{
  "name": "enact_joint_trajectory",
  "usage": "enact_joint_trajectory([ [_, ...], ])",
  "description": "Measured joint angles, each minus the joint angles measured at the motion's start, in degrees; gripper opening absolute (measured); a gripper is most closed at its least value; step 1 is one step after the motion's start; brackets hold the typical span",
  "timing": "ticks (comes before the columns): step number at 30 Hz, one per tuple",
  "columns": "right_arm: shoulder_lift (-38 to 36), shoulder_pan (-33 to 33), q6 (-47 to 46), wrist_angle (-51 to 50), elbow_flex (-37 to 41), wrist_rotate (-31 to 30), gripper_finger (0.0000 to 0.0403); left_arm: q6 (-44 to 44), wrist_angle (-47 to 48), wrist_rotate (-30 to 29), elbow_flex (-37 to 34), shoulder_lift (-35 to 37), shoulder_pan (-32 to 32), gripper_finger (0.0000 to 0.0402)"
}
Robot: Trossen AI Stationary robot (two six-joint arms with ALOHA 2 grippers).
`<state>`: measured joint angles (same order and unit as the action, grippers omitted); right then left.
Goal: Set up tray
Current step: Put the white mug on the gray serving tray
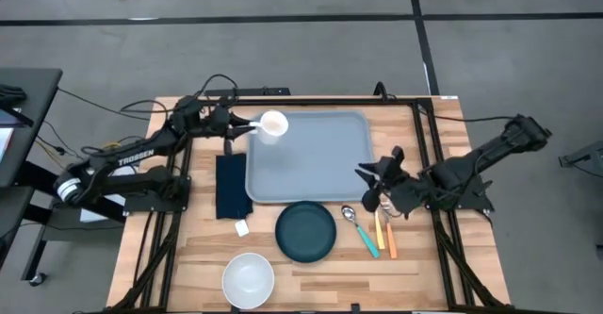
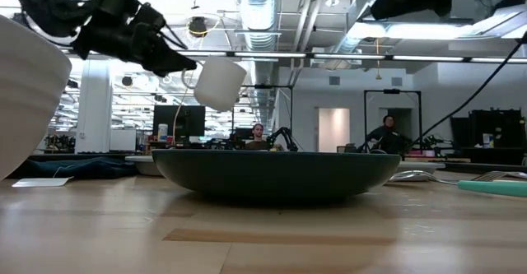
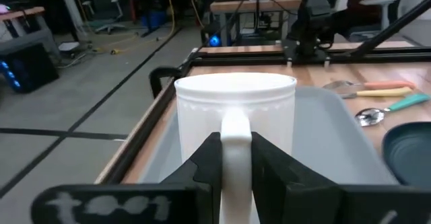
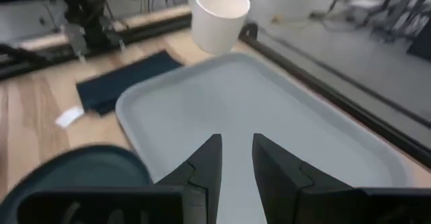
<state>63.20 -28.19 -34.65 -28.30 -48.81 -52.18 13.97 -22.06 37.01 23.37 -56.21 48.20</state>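
Left gripper (image 1: 247,125) clamps a white mug (image 1: 272,123) by its handle above the tray's (image 1: 311,158) far-left corner. Right gripper (image 1: 369,184), fingers narrowly apart and empty, moves above the tray's right edge.

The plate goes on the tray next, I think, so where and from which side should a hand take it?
Probably by the rim. The plate lies flat and low on the table, its rim curving up in the low view, so one finger could slip under the edge. The right hand is nearest; come from the plate's right, where bare table separates it from the spoon. The left hand holds the mug.
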Motion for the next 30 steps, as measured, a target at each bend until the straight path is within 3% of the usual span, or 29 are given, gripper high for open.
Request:
enact_joint_trajectory([
  [7,3.30,-5.82,-3.52,11.99,7.26,-8.29,0.0076,0.27,-4.85,5.98,-1.74,-3.37,7.67,0.0038],
  [13,7.83,-9.58,-8.71,14.95,8.89,-14.32,0.0076,-0.80,-13.38,11.86,-1.79,-12.62,10.59,0.0037],
  [21,10.27,-12.32,-9.47,17.67,8.87,-15.74,0.0076,-3.69,-24.76,15.95,-1.79,-24.44,13.56,0.0040],
  [30,10.27,-13.46,-8.57,18.01,8.85,-16.99,0.0076,-3.73,-25.92,16.45,-0.35,-29.21,16.80,0.0038],
])
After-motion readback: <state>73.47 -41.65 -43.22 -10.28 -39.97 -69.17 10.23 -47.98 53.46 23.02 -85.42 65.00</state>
